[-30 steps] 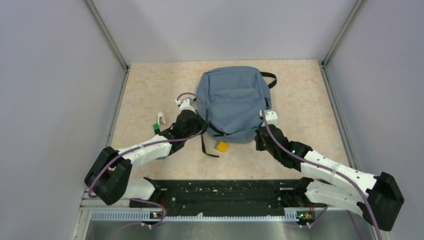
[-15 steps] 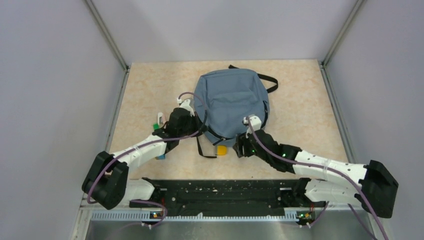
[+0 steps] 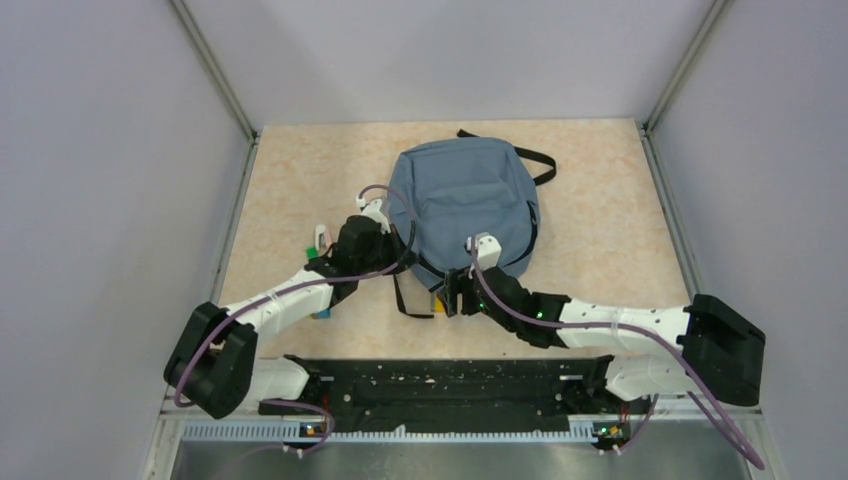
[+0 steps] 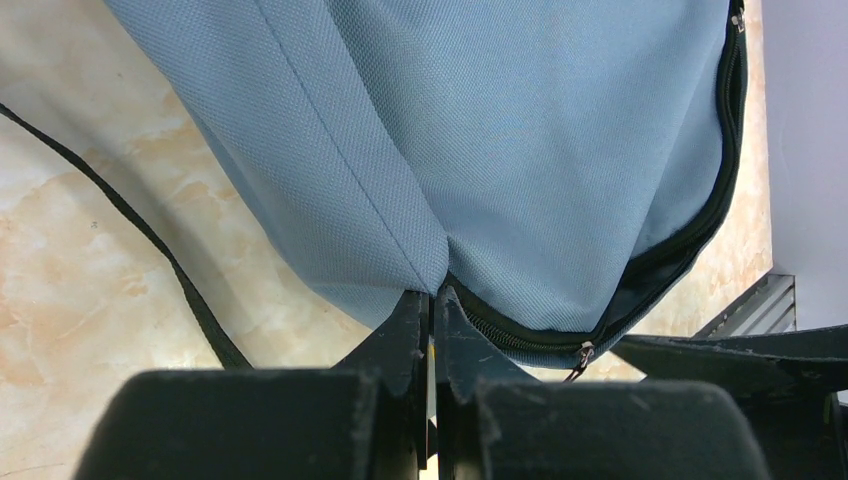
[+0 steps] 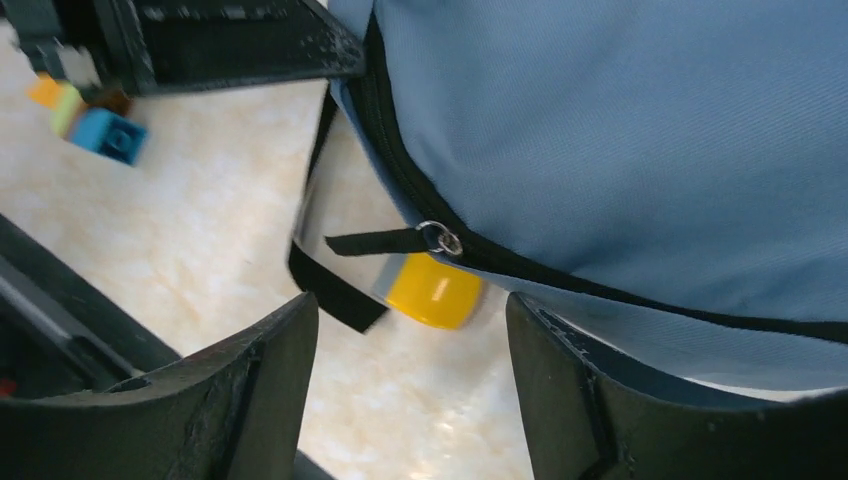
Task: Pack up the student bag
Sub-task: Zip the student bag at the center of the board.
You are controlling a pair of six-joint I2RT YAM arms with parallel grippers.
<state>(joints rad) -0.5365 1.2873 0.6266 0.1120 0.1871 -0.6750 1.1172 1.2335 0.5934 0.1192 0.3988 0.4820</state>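
The student bag (image 3: 465,205) is a blue-grey backpack lying flat mid-table, black straps trailing from it. My left gripper (image 3: 405,258) is shut on the bag's fabric edge (image 4: 432,298), right beside the dark zip (image 4: 690,230). At the bag's near edge my right gripper (image 3: 450,297) stands open and holds nothing. In the right wrist view a yellow block (image 5: 432,290) lies on the table just ahead of the right gripper (image 5: 410,340), half under the bag's rim (image 5: 620,130). A metal zip pull (image 5: 440,238) hangs above the block.
A black strap (image 5: 335,290) lies beside the yellow block. Small coloured blocks (image 5: 100,130) sit left of it, near the left arm. A pink and white item (image 3: 322,237) lies by the left wrist. Grey walls enclose the table on three sides.
My right gripper has opened and slid left along the bag's near edge to the yellow block. The bag has shifted slightly toward me and left. My left gripper has kept its pinch.
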